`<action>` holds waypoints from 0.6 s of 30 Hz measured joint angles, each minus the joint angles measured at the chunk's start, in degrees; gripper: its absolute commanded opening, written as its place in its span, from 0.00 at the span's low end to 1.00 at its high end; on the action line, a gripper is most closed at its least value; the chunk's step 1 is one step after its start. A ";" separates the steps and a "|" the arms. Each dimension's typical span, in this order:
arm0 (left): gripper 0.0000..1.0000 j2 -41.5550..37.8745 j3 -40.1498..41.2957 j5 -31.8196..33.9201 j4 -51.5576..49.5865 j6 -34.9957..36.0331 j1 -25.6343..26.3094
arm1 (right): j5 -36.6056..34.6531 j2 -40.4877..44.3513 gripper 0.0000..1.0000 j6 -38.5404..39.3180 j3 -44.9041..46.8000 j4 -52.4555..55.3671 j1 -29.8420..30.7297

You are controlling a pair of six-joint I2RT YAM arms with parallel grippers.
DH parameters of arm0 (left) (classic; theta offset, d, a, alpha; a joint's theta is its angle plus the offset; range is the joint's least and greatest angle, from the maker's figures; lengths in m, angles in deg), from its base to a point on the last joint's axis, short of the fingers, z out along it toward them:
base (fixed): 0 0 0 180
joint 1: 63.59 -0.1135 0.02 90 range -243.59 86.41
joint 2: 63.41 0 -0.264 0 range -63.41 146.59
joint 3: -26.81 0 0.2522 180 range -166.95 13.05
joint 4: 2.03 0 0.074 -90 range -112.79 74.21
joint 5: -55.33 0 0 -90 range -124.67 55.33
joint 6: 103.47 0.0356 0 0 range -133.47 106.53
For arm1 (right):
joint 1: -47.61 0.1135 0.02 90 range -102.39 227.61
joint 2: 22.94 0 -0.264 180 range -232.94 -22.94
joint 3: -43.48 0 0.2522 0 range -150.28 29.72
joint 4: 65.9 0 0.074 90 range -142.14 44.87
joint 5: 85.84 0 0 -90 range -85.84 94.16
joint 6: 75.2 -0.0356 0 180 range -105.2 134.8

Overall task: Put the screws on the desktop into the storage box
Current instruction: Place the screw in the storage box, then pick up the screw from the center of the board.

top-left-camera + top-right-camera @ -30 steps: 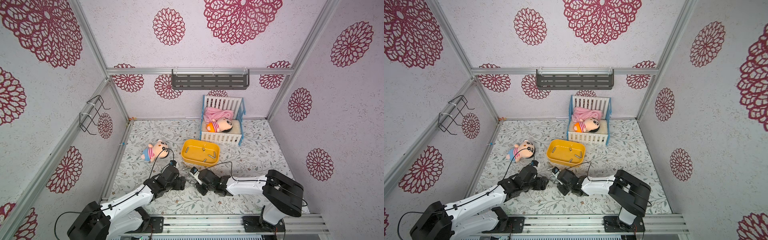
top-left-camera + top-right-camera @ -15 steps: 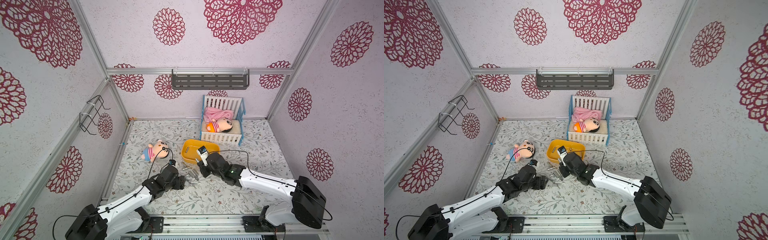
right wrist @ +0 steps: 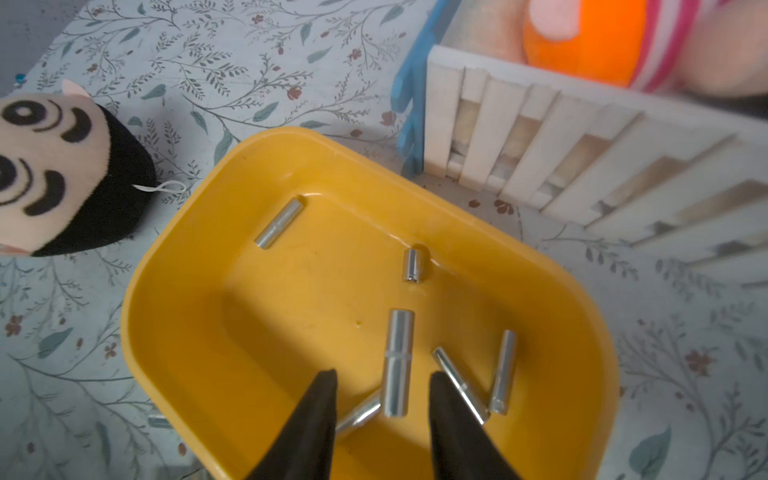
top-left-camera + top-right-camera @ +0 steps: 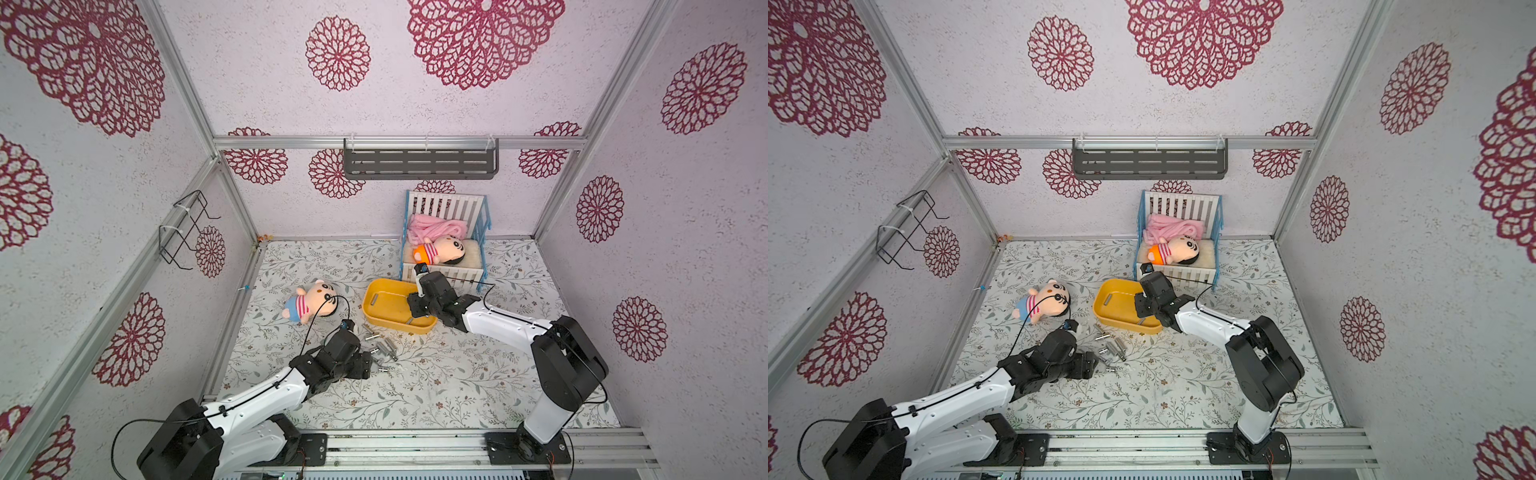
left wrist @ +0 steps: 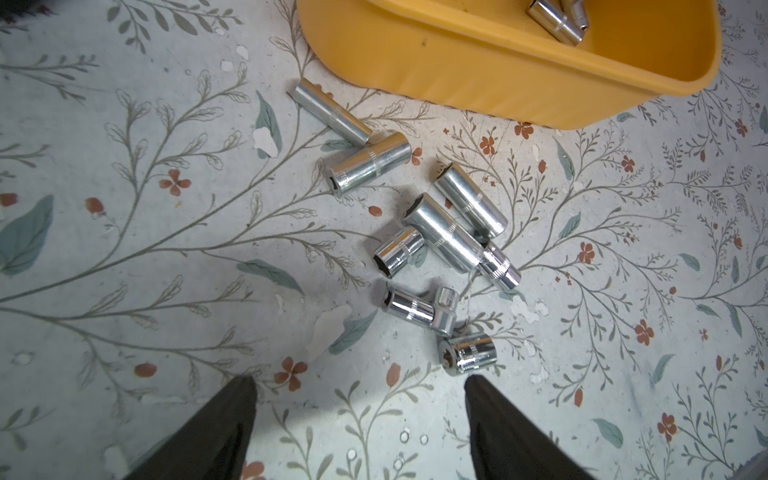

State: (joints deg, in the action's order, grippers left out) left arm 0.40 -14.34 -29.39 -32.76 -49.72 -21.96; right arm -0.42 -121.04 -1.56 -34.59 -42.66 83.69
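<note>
Right wrist shows right pincer (image 3: pixel 382 373) parted, empty, over storage box (image 3: pixel 187 270); left pincer (image 5: pixel 357 379) wide, empty.

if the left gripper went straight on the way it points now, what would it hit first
Probably the nearest short socket in the pile on the desktop, just ahead of the open left gripper; the storage box lies beyond. The gripper's height is unclear.

Loose plush doll (image 4: pixel 311 301); slatted crib (image 4: pixel 451 206) with another doll (image 4: pixel 442 253) and pink blanket (image 4: pixel 434 227)
</note>
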 measured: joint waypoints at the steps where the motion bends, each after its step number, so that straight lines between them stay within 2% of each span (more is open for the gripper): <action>1: 0.84 0.00 0.00 0.20 0.00 0.00 0.15 | 0.31 0.17 0.51 -0.20 0.02 0.17 0.02; 5: 0.82 0.35 -0.11 0.87 -0.02 -0.28 1.14 | 1.33 3.67 0.52 -0.39 2.60 -0.28 0.04; 9: 0.81 0.50 -1.05 2.75 -0.15 -2.54 3.26 | 2.54 14.14 0.53 -1.09 11.13 -2.29 0.04; 13: 0.80 0.55 -1.95 6.47 0.07 -6.47 8.57 | 3.23 24.94 0.54 -2.86 21.51 -7.34 0.04; 18: 0.79 2.60 -1.97 11.04 0.17 -12.66 15.17 | 2.67 30.67 0.54 -5.29 33.18 -13.51 0.04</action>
State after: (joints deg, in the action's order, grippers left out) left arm 3.00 -16.31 -18.35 -32.59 -62.37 -6.79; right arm 2.25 -90.38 -6.84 -1.42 -56.17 83.73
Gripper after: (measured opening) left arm 0.793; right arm 0.545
